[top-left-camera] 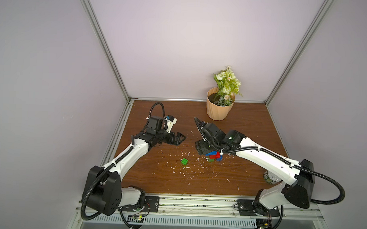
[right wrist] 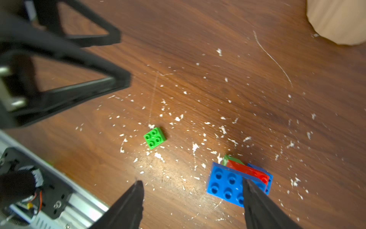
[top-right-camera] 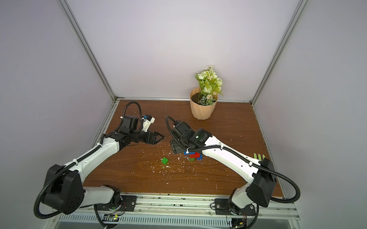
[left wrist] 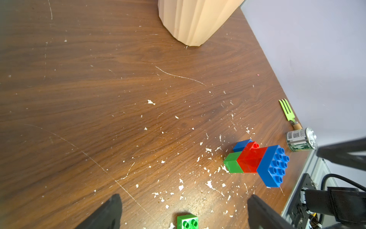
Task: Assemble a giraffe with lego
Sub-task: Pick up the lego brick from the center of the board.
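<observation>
The partly built giraffe (top-left-camera: 214, 157) (top-right-camera: 194, 156) stands on the wooden table. It has green and blue leg bricks, a red body and a long blue brick (left wrist: 274, 165) (right wrist: 225, 185) on top with bare studs. A loose green 2x2 lego brick (top-left-camera: 184, 161) (top-right-camera: 164, 160) (right wrist: 154, 137) lies to its left. My right gripper (right wrist: 192, 187) hovers open just above the giraffe; one finger (right wrist: 257, 200) overlaps the blue top brick, and nothing sits between the jaws. My left gripper (top-left-camera: 180, 138) (left wrist: 185, 202) is open and empty, behind the loose green brick (left wrist: 187, 221).
A beige flower pot (top-left-camera: 219, 109) (left wrist: 194, 21) stands at the back of the table. A tin can (top-left-camera: 270, 176) (left wrist: 301, 139) and a green fork (top-right-camera: 258, 156) (left wrist: 287, 111) lie near the right edge. White flecks are scattered over the table (top-left-camera: 240, 131).
</observation>
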`<state>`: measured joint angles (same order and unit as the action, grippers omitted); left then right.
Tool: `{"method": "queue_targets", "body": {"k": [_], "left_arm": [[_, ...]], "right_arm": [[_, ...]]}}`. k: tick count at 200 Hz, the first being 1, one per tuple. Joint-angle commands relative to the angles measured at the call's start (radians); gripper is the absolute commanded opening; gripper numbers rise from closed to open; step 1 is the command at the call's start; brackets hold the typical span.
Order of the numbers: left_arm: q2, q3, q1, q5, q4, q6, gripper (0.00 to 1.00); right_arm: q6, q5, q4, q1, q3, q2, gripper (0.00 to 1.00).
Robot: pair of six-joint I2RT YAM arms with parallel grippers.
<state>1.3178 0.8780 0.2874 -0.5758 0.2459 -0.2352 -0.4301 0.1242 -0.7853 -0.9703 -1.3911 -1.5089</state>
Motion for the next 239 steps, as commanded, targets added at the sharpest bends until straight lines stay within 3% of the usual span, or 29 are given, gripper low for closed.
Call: {"method": "queue_targets", "body": {"k": [1,79,171,239], "left_arm": [[0.012,0.022,-0.006,0.021,0.022,0.001,0.99],[0.038,0.021,-0.04,0.028,0.031,-0.011,1.0],[0.086,0.032,-0.067,0.075,0.061,-0.023,0.99],[0.086,0.03,-0.07,0.076,0.064,-0.021,1.0]], "right_arm": [[0.089,-0.05,0.067,-0.039,0.022,-0.01,0.79],[0.182,-0.053,0.229,-0.161,0.066,-0.192,0.72],[0.279,-0.065,0.365,-0.163,0.085,-0.346,0.59],[0.304,-0.058,0.382,-0.145,0.058,-0.404,0.56]]}}
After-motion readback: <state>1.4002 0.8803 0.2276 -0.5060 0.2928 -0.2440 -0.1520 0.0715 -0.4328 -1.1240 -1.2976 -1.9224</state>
